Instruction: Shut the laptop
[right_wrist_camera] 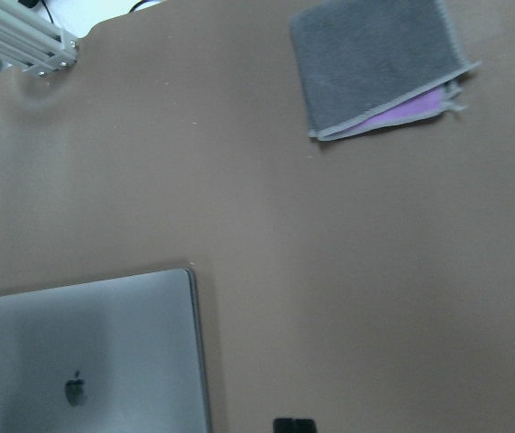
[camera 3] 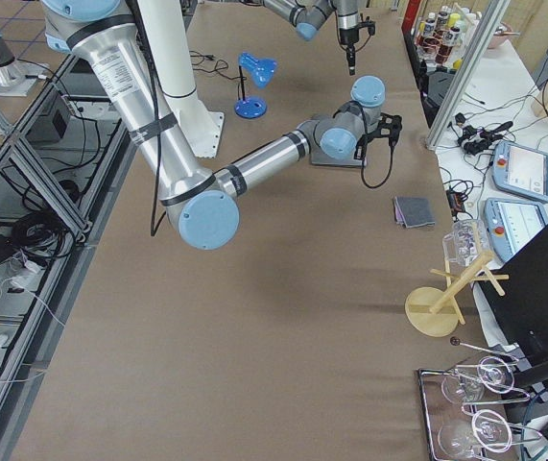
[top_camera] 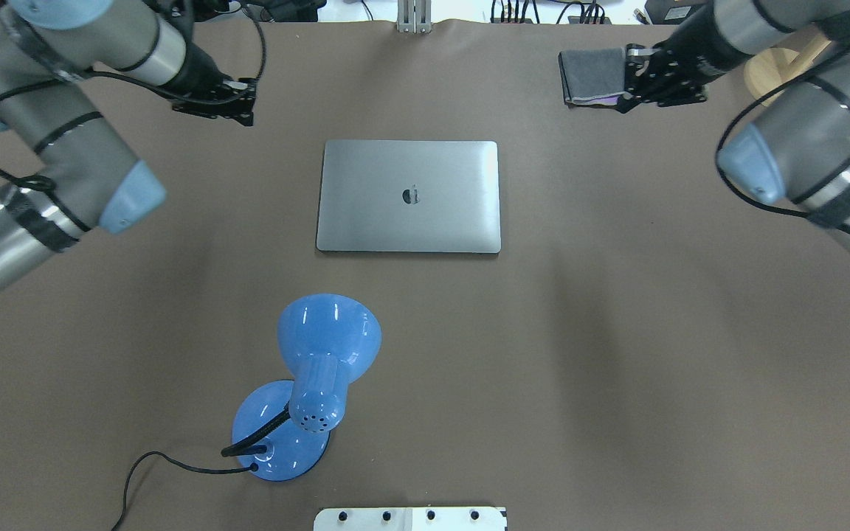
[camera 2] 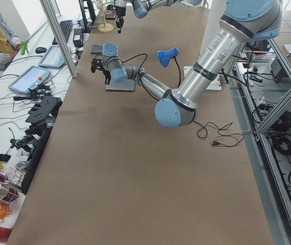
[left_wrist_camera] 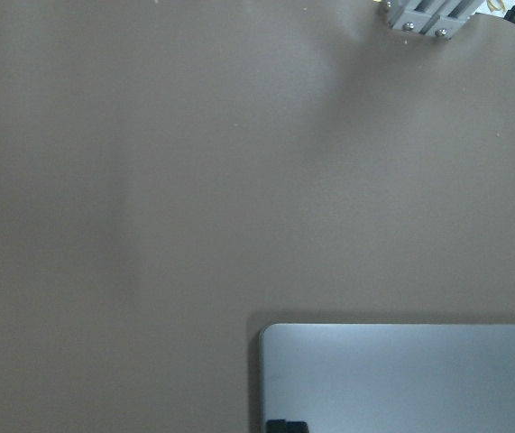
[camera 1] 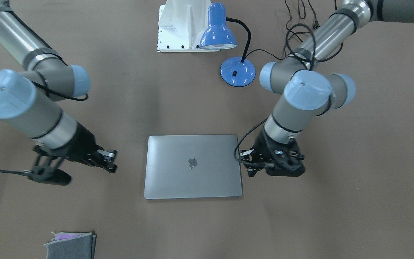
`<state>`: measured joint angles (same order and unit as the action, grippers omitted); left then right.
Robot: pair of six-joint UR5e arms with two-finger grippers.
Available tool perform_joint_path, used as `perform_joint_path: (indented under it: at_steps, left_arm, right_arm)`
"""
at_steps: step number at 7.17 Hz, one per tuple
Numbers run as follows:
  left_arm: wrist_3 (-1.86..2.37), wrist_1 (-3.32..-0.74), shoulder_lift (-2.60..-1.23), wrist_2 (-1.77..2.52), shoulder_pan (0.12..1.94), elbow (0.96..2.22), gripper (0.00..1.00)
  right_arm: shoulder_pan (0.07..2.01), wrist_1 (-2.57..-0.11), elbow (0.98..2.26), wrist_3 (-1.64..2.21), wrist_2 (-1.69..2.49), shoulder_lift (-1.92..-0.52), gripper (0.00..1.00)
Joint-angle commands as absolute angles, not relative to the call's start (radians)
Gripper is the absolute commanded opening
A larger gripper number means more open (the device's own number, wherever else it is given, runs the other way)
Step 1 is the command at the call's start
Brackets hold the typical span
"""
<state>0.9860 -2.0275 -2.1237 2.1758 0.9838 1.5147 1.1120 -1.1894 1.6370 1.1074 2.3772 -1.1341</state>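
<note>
The space-grey laptop [camera 1: 192, 169] lies shut and flat in the middle of the brown table, lid down and apple logo up. It also shows in the overhead view [top_camera: 409, 195], as a corner in the left wrist view [left_wrist_camera: 401, 379], and in the right wrist view [right_wrist_camera: 86, 352]. My left gripper [camera 1: 247, 162] hovers just off the laptop's side edge, apart from it, and shows at the overhead view's upper left [top_camera: 249, 103]. Its jaws look shut and empty. My right gripper [camera 1: 113, 160] hovers further off the opposite side [top_camera: 624, 80], also shut and empty.
A blue desk lamp [camera 1: 217, 28] with a round base [camera 1: 237, 72] and black cord stands between the laptop and the robot base [camera 1: 182, 25]. A folded grey and purple cloth [top_camera: 591, 74] lies at the far edge, beside my right gripper.
</note>
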Motion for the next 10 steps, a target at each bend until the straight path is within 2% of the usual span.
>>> perform_joint_path:
  at_steps: [1,2,3,4,5,6,7,10]
  left_arm:
    - [0.756,-1.939,-1.868,2.284,1.15,1.736,0.98]
    - [0.613,-1.912,-1.723,2.319,1.216,1.797,0.98]
    - [0.424,-1.845,-1.633,2.351,1.317,1.799,0.98]
    - [0.197,-1.683,-1.608,2.365,1.406,1.795,0.98]
    - [-0.06,-1.444,-1.609,2.346,1.49,1.778,0.98]
    - [-0.256,-1.319,-1.611,2.294,1.552,1.744,0.98]
    - [-0.306,-1.319,-1.606,2.254,1.574,1.693,0.98]
    - [-0.243,-1.319,-1.609,2.263,1.603,1.686,0.98]
  right_arm:
    - [1.254,-1.32,1.849,0.819,2.413,-1.405,1.0]
    - [1.305,-1.356,1.858,0.64,2.413,-1.489,1.0]
    - [1.36,-1.396,1.846,0.415,2.413,-1.575,1.0]
    - [1.415,-1.495,1.842,0.215,2.401,-1.613,1.0]
    - [1.454,-1.623,1.839,0.036,2.37,-1.614,1.0]
    - [1.482,-1.728,1.832,-0.117,2.324,-1.605,1.0]
    - [1.488,-1.779,1.83,-0.152,2.322,-1.595,1.0]
    - [1.488,-1.781,1.83,-0.152,2.322,-1.598,1.0]
